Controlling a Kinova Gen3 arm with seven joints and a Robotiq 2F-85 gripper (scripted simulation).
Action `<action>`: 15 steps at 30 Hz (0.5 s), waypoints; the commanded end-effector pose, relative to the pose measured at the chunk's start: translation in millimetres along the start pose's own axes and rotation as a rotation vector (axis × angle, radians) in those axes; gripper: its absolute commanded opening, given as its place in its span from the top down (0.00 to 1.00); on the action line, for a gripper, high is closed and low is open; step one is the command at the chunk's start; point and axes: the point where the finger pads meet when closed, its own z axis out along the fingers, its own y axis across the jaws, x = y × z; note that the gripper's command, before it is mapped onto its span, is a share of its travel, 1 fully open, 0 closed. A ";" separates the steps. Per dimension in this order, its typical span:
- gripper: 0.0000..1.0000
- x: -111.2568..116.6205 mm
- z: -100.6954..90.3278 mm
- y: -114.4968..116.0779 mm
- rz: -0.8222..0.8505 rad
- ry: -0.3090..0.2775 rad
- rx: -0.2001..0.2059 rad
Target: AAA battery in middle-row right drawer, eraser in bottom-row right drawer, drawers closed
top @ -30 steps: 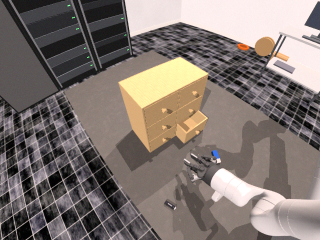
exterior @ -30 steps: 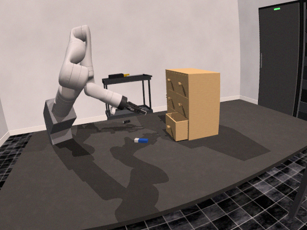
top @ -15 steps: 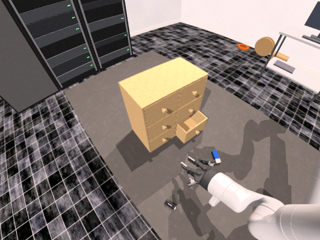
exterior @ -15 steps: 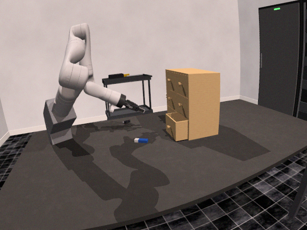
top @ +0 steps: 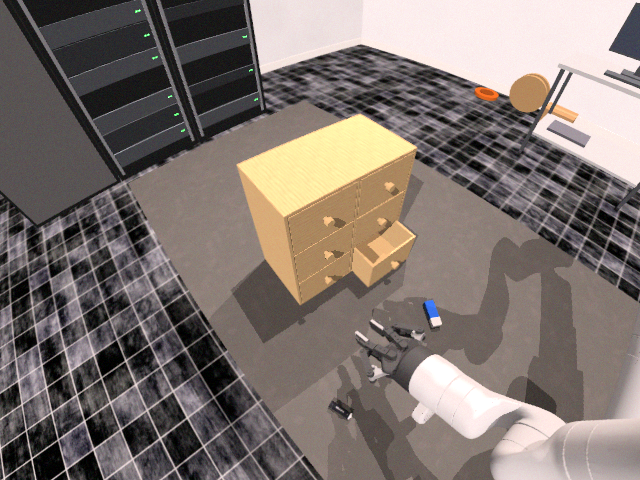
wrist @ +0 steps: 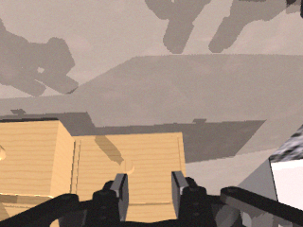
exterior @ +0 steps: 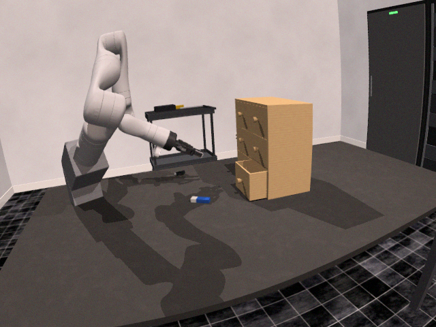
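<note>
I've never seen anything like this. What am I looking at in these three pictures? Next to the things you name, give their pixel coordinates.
A jointed white robot arm (top: 454,397) (exterior: 105,109) ends in a two-fingered pincer (top: 369,331) (exterior: 201,154) (wrist: 150,185). One picture looks down from above, one from the side, and the last from the arm's wrist, past the fingers.

On the table (top: 206,206) (exterior: 281,263) (wrist: 189,85) lie a blue-and-white eraser (top: 432,312) (exterior: 200,199) and a small dark battery (top: 341,409) (exterior: 180,173), near a wooden chest (top: 320,160) (exterior: 288,148) (wrist: 151,153) with one drawer (top: 385,268) (exterior: 257,184) (wrist: 28,142) pulled out. The pincer is partly open, holding nothing.

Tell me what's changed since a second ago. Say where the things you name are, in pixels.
The gripper (top: 365,330) (exterior: 201,154) (wrist: 150,185) moved leftward, facing the drawers, and back from the chest (top: 323,160) (exterior: 289,151), rising slightly. Nothing was grasped or released. Eraser (top: 431,311) (exterior: 200,199), battery (top: 340,409) (exterior: 180,172) and open bottom-right drawer (top: 379,272) (exterior: 257,184) (wrist: 28,147) stayed put.
</note>
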 end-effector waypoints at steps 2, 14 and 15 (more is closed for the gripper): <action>0.67 -3.7 -3.8 9.6 0.003 -0.002 -0.004; 0.67 -6.4 -9.2 24.9 0.003 -0.002 -0.005; 0.67 -6.4 -9.2 24.9 0.003 -0.002 -0.005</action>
